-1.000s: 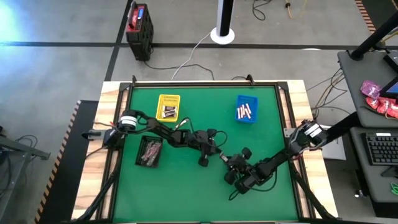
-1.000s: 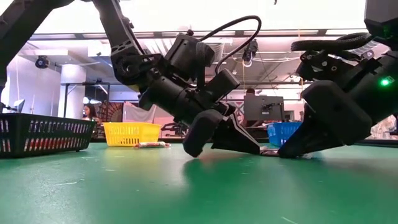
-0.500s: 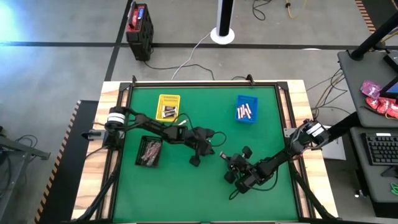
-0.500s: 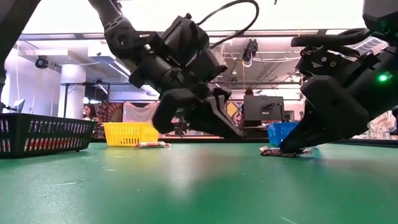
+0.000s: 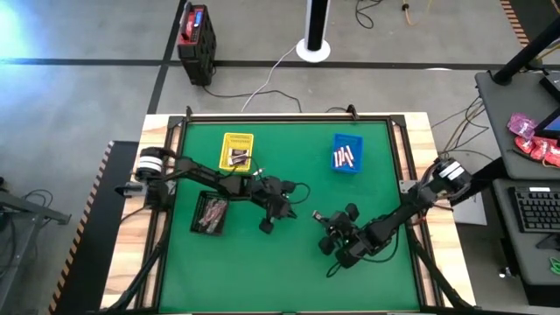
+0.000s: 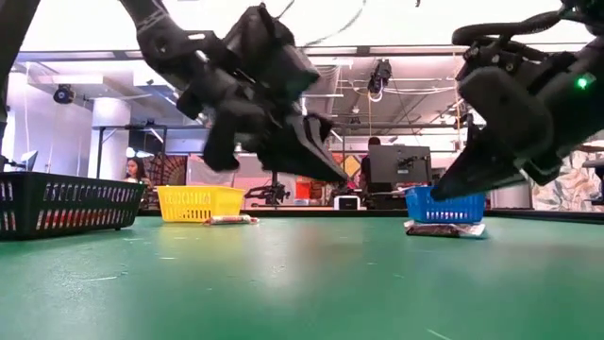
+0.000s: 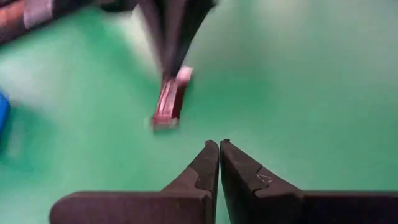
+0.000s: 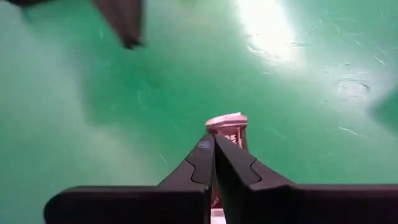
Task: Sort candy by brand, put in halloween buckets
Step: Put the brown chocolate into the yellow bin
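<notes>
The reddish-pink candy bar (image 8: 226,132) lies flat on the green worktop (image 5: 262,271), directly under the right tool (image 8: 214,146), its long axis running forward along the pressed-together fingers, which seem empty. The left tool (image 7: 219,149), also pressed together and empty, sits farther off.

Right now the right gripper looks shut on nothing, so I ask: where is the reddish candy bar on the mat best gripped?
Probably across the narrow middle of the reddish candy bar, from straight above: it lies flat and alone on the green mat, long sides free. The right gripper, shut just above it, would need to open first.
</notes>
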`<action>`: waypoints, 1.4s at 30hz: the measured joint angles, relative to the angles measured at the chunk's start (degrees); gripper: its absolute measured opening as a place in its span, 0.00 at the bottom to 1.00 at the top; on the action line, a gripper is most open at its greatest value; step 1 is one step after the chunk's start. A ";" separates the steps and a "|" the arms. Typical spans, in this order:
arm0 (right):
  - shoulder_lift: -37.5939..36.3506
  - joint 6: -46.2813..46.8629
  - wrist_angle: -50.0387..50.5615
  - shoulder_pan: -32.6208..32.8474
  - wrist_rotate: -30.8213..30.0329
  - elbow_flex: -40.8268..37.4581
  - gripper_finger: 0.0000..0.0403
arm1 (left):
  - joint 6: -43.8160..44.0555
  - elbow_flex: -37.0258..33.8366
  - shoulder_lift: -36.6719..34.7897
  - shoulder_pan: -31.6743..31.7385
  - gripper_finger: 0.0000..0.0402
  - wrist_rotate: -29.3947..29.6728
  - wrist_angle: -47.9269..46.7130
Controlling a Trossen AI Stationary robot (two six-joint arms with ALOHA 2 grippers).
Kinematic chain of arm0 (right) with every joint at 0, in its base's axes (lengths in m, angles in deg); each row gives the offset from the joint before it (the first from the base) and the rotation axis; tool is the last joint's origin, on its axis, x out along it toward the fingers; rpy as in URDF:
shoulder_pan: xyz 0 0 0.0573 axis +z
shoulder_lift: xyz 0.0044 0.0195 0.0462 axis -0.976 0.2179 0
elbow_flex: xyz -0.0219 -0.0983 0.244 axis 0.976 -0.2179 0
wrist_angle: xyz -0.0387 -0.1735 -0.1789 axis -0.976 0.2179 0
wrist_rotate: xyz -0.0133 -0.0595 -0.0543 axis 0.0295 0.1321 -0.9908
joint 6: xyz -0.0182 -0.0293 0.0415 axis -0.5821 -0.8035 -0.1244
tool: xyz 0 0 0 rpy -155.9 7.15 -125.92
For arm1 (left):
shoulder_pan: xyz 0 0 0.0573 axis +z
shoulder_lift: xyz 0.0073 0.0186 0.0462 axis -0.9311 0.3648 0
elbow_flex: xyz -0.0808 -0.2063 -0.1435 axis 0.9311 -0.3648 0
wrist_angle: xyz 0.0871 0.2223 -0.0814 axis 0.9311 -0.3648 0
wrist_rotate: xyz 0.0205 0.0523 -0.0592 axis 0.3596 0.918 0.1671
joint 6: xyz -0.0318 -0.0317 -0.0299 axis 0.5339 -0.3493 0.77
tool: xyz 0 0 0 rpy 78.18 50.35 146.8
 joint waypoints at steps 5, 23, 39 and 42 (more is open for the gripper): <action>-4.80 1.51 -0.68 -0.04 2.09 -2.33 0.02 | -0.62 -5.97 -3.77 0.00 0.00 -6.52 10.49; -20.99 41.01 2.70 0.02 22.57 -11.60 0.04 | 3.43 0.47 9.64 0.31 0.00 5.12 23.41; -16.03 42.36 0.68 -1.67 19.31 -11.86 0.44 | 3.89 11.72 18.57 1.36 0.00 5.56 11.64; -15.74 41.02 0.40 -2.70 19.74 -11.88 0.48 | 4.03 12.15 19.09 1.42 0.00 5.52 11.20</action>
